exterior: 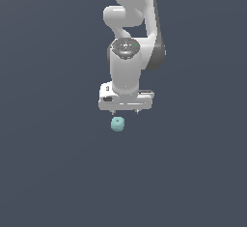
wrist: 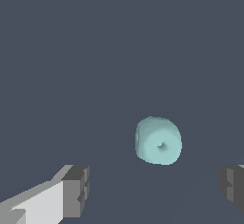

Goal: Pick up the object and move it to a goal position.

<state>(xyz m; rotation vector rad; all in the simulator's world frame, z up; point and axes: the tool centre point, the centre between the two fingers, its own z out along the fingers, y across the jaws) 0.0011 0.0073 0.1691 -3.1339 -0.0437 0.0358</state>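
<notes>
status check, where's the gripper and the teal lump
Gripper open, empty, above the lump. Teal lump not gripped, apart from both fingers in the wrist view. Nothing seen in the way.

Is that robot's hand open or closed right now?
Open. In the wrist view the hand's two fingers stand wide apart, with the teal lump lying free, not pinched between them.

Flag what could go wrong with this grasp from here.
1. The teal lump sits off-centre between the open gripper fingers in the wrist view; one finger may touch first and shove it.
2. It looks rounded, so it may roll or squirt out on closing.
3. It is small, so a shallow descent could close above it.
</notes>
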